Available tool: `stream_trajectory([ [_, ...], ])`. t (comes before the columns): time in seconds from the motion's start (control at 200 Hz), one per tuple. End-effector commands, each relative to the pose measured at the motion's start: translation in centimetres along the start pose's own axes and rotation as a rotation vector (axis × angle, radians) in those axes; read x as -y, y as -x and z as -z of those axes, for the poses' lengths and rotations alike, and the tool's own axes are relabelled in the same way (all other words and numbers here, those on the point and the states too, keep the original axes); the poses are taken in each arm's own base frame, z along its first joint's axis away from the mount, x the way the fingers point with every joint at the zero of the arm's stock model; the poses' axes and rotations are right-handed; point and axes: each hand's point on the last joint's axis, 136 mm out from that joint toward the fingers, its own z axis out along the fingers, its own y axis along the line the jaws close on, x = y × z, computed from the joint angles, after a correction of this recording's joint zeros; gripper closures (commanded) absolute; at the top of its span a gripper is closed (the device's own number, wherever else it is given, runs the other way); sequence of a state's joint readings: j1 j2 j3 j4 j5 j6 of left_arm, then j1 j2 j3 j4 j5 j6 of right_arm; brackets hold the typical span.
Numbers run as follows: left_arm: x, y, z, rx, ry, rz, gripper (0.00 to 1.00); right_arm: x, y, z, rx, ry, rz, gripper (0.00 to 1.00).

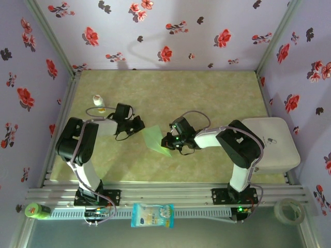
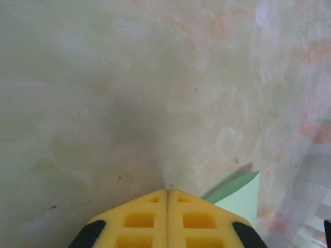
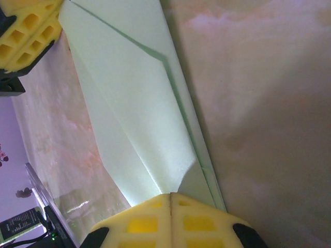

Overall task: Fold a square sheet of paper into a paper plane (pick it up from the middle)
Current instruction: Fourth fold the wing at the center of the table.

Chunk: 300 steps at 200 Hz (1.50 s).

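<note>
The sheet of paper [image 1: 154, 138] is pale mint green and lies folded on the table between my two grippers. In the right wrist view the sheet of paper [image 3: 139, 103] is a long narrow shape with layered flaps and creases. My right gripper [image 3: 170, 194] is shut, its yellow fingertips resting on the near end of the paper. My left gripper [image 3: 31, 23] touches the far end. In the left wrist view the left gripper [image 2: 168, 190] is shut, tips down at the table, and a corner of the paper [image 2: 242, 199] sticks out beside its right finger. From above, the left gripper [image 1: 139, 124] and the right gripper [image 1: 166, 141] face each other.
A small white bottle [image 1: 96, 99] stands at the back left. A white box [image 1: 273, 142] sits at the right edge. On the front rail lie a white-and-blue packet [image 1: 152, 214], a tape roll [image 1: 288, 211] and a green object [image 1: 36, 210]. Floral walls enclose the table.
</note>
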<state>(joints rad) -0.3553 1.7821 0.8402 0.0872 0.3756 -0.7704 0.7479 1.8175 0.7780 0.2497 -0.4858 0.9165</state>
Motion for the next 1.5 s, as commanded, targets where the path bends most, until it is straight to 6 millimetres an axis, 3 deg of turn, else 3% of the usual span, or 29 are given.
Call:
stream_trajectory([
  [0.0,1.0,1.2,2.1,0.054,0.037,-0.056,0.98,6.2,-3.4,0.0,-0.094,-0.215,-0.084,1.0],
  [0.1,3.4,1.5,4.1,0.094,0.017,-0.099,0.96,6.1,-3.4,0.0,-0.096,-0.215,-0.085,1.0],
  [0.2,5.8,0.5,4.8,0.092,-0.026,-0.13,0.94,5.9,-3.3,0.0,-0.093,-0.21,-0.083,1.0],
  [0.415,8.2,-4.7,1.9,-0.038,-0.111,-0.141,0.95,5.7,-3.1,0.0,-0.09,-0.206,-0.082,1.0],
  [0.515,7.4,-6.5,0.2,-0.089,-0.088,-0.139,0.96,5.7,-3.1,0.0,-0.091,-0.206,-0.083,1.0],
  [0.645,5.1,-7.1,-0.9,-0.092,-0.042,-0.112,0.97,5.4,-3.0,0.0,-0.089,-0.197,-0.078,1.0],
  [0.885,1.4,-7.0,-0.9,-0.077,0.011,-0.078,0.97,4.1,-2.2,0.1,-0.08,-0.18,-0.053,1.0],
  [1.055,0.4,-7.5,-1.2,-0.091,0.015,-0.074,0.97,2.3,-1.5,0.3,-0.069,-0.139,-0.032,1.0],
  [1.265,0.2,-7.7,-1.3,-0.09,0.005,-0.053,0.97,-2.4,-0.4,0.4,-0.052,-0.044,0.037,1.0],
  [1.495,0.2,-7.8,-1.4,-0.095,0.002,-0.055,0.97,-2.4,1.0,-1.3,-0.022,-0.057,0.012,1.0],
])
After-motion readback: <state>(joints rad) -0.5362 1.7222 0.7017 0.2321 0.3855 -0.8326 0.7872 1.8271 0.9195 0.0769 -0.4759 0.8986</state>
